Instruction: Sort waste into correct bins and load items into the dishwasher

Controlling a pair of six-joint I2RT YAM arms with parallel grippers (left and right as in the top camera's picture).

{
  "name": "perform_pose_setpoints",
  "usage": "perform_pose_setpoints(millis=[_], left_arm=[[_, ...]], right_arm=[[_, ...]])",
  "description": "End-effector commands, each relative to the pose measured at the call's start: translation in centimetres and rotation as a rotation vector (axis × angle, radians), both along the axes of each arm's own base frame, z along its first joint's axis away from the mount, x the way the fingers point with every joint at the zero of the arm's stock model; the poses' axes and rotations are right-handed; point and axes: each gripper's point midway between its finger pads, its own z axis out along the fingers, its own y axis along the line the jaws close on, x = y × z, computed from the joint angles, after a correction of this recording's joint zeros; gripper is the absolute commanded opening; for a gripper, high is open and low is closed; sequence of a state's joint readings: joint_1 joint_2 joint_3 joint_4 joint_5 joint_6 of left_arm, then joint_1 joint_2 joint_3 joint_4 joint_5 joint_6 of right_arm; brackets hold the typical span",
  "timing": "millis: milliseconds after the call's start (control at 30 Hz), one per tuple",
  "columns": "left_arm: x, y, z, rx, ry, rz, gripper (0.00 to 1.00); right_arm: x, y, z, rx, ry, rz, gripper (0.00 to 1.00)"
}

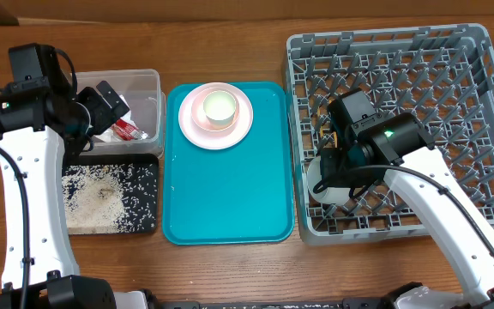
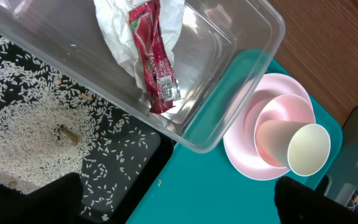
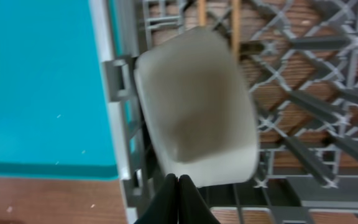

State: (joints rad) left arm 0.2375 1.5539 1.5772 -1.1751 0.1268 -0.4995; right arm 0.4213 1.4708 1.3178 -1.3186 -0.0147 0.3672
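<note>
Closest to the overhead lens, left of the teal tray (image 1: 230, 197): left gripper (image 1: 108, 107), fingers spread wide, clutching nothing, hanging over the clear tub (image 1: 148, 86).

Inside that tub, by the teal tray's far-left corner: crumpled napkin (image 2: 114, 25) with the sauce packet (image 2: 151, 56) lying flat on it. Packet's long axis running up and down the left wrist view, lower end aimed at the tub corner nearest the teal tray. From overhead, only a red scrap of it peeking out beside the gripper.

Left of the teal tray's near half: black tray (image 1: 148, 225), strewn with rice (image 1: 101, 193), thickest toward the side away from the teal tray.

On the teal tray's far end: pink plate (image 1: 191, 129), pale bowl (image 2: 272, 118) nested on it, cup (image 1: 219, 106) standing in the bowl, mouth up. Overhead giving only concentric circles; left wrist view adding the cup's tapered side.

Right of the teal tray: dish rack (image 1: 453, 51). White bowl (image 3: 197, 106) standing on edge against the rack wall beside the teal tray, blurred. Chopsticks (image 3: 234, 25) side by side beyond it, long axis parallel to the teal tray's right edge, caught by the right wrist camera and partly visible beside the arm from overhead.

Right gripper (image 3: 179, 186) pinched tight, fingers pressed together with nothing between, tips just beside the white bowl's rim; contact impossible to tell.
</note>
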Motion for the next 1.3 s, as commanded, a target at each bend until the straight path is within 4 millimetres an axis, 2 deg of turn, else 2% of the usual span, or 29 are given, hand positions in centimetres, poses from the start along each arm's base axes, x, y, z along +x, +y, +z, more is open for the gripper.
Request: perform_pose_setpoints(millis=[0,133,200,300,500,733,867,1267], left_arm=[[0.1,-0.1,1.1,0.004,-0.031,0.007,1.0],[0.1,-0.1,1.1,0.004,-0.031,0.007,1.0],[0.1,-0.1,1.1,0.004,-0.031,0.007,1.0],[0.1,-0.1,1.1,0.004,-0.031,0.007,1.0],[0.1,-0.1,1.1,0.004,-0.031,0.007,1.0],[0.1,-0.1,1.1,0.004,-0.031,0.007,1.0],[0.1,-0.1,1.1,0.004,-0.031,0.007,1.0],[0.1,-0.1,1.1,0.004,-0.031,0.007,1.0]], right_arm=[[0.6,-1.4,-0.2,-0.079,-0.032,-0.067,0.04],[0.7,-0.8,-0.2,-0.048,-0.029,-0.062,0.04],[0.4,1.2,0.0,0.061,-0.005,-0.035,0.04],[0.3,2.6,0.2,0.136,0.008,-0.018,0.04],[0.5,3.1,0.0,0.162,0.008,-0.013,0.04],[0.1,2.9,-2.1,0.15,0.031,-0.015,0.04],[0.2,2.6,-2.6,0.132,0.023,-0.019,0.04],[2.0,-1.8,-2.7,-0.101,-0.084,-0.132,0.04]])
